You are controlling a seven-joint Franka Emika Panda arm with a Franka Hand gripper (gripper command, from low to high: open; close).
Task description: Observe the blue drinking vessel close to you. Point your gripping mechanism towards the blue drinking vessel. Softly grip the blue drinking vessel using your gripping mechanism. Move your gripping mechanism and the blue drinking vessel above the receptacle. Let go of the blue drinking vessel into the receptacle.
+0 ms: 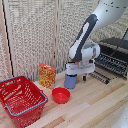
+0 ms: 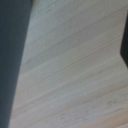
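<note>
Gripper (image 1: 73, 74) sits right over the cup (image 1: 70, 80) on the table (image 1: 95, 105), fingers seemingly down astride its wall for the grasp; can't tell if closed yet. Bowl (image 1: 61, 95) just beside; basket (image 1: 21, 101) well apart, awaiting drop.

A shallow red bowl (image 1: 61, 95) sits on the light wooden table (image 1: 95, 107). Behind it stands an orange carton (image 1: 47, 76). A black wire rack (image 1: 112, 62) occupies the exterior view's right, before pale curtains (image 1: 35, 30).
</note>
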